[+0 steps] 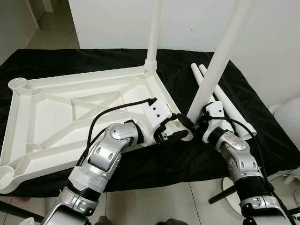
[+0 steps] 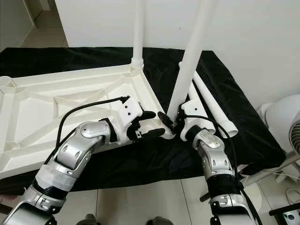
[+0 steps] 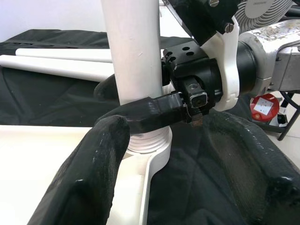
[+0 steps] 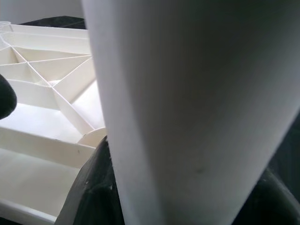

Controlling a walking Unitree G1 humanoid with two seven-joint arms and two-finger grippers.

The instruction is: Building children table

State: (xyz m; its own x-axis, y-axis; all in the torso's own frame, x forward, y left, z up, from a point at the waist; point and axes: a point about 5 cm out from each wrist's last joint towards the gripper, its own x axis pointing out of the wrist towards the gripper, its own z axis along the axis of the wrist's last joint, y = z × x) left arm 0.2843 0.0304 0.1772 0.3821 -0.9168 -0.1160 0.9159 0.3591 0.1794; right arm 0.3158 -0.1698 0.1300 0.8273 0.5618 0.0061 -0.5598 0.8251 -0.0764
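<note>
— Lying upside down on the black cloth (image 1: 187, 159) is the white tabletop (image 1: 56, 108), ribbed underside up, taking up the left and middle of the scene. Do you see its legs?

— Yes. One leg (image 1: 153, 33) stands upright in the far right corner socket. A second leg (image 1: 220, 61) rises from the near right corner, leaning a little to the right.

— And the spare ones?

— Two loose legs (image 1: 234, 112) lie side by side on the cloth to the right, running from far to near, just behind the right arm.

— What holds the leaning leg?

— The right gripper (image 1: 193, 126) pinches it low down, just above the socket; in the left wrist view its black fingers (image 3: 150, 115) wrap the white tube.

— And the other arm?

— The left gripper (image 1: 174, 127) sits at the same near right corner, its fingers spread apart, one above the tabletop's edge and one lower, close to the leg's base but not clamping it.

— Anything else?

— A white fan (image 2: 281, 117) stands on the floor at the far right.
</note>
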